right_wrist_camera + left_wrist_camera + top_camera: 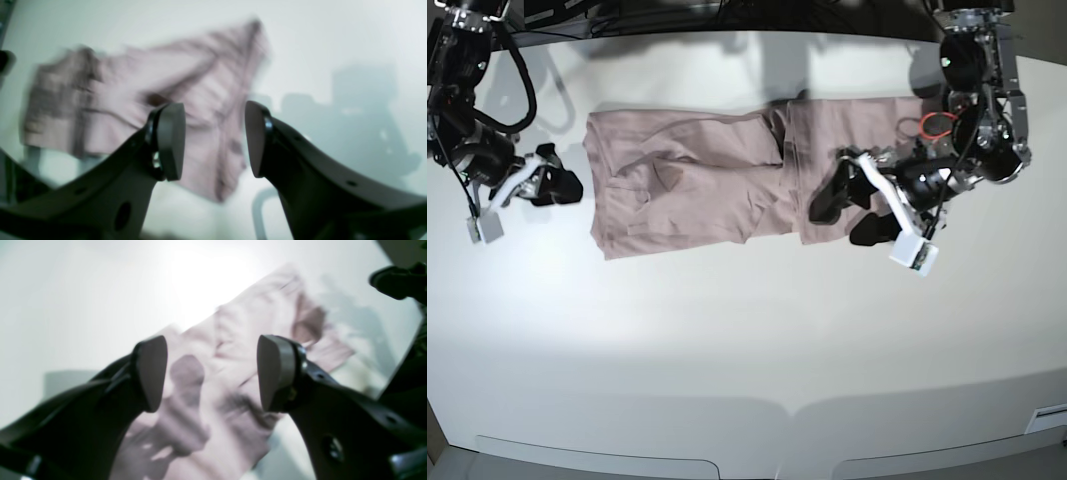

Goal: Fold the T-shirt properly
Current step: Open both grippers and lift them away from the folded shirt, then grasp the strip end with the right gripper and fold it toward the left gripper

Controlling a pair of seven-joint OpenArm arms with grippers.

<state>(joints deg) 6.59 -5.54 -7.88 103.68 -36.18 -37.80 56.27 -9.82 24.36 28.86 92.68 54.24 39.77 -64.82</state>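
- At the far left of the base view, the right gripper (555,186) hovers just off the shirt's left edge; its own camera shows the jaws spread apart with nothing between them (215,141).
- The T-shirt (697,190) lies in a long, wide band across the upper middle of the white table (747,340), partly folded, with rumpled ridges and an overlapping seam near its centre.
- It looks light, soft and limp, so it would likely sag and crease when lifted; a pinch at a corner or along a hem edge seems the safest hold, and both layers may need catching together.
- The fabric does not look slippery or fragile, though loose folds could shift under a drag.
- On the right, the left gripper (847,205) sits over the shirt's right portion, jaws wide open and empty in its wrist view (211,373).
- A small red loop (938,124), seemingly cable, lies near the shirt's upper right corner beside the arm.
- Nothing else crowds the cloth; the left arm's own bulk over the right end seems the main obstruction.
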